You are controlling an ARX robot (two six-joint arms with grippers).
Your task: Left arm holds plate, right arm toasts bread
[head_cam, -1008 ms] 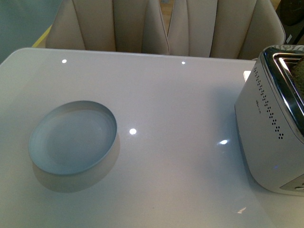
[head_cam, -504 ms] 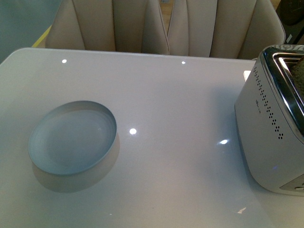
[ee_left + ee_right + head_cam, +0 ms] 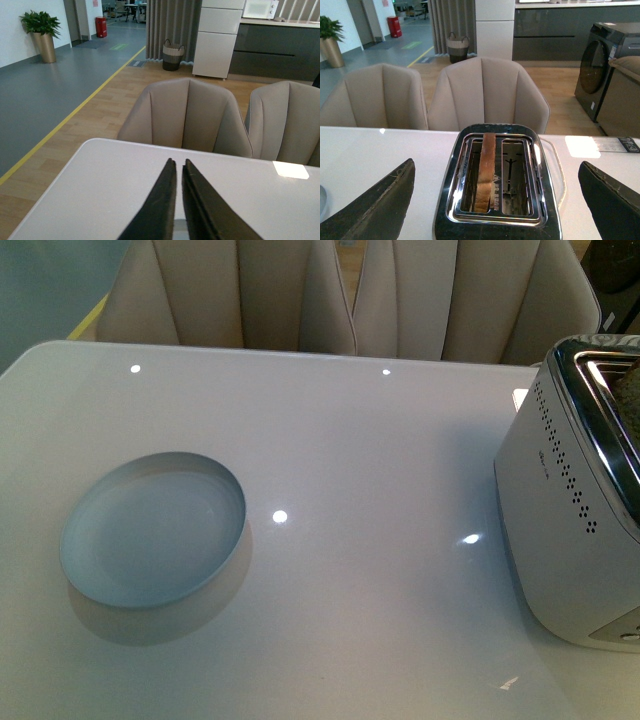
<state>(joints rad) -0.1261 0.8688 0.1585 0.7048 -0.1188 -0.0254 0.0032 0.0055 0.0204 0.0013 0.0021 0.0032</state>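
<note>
The pale blue-white plate [image 3: 150, 530] lies on the white table [image 3: 380, 460], left of centre, with nothing on it. At the right edge stands a white and chrome toaster [image 3: 565, 530]. From the right wrist view, the bread [image 3: 486, 170] stands on edge in one of the two slots of the toaster [image 3: 495, 220]. My right gripper [image 3: 496, 165] hangs open above the toaster, one finger on each side of it and touching nothing. My left gripper [image 3: 178, 162] is shut and empty, well above the table. Neither arm shows in the front view.
Beige padded chairs [image 3: 330, 300] line the table's far edge. White light reflects on the table near that edge and past the toaster. A washing machine [image 3: 602, 65] stands further back.
</note>
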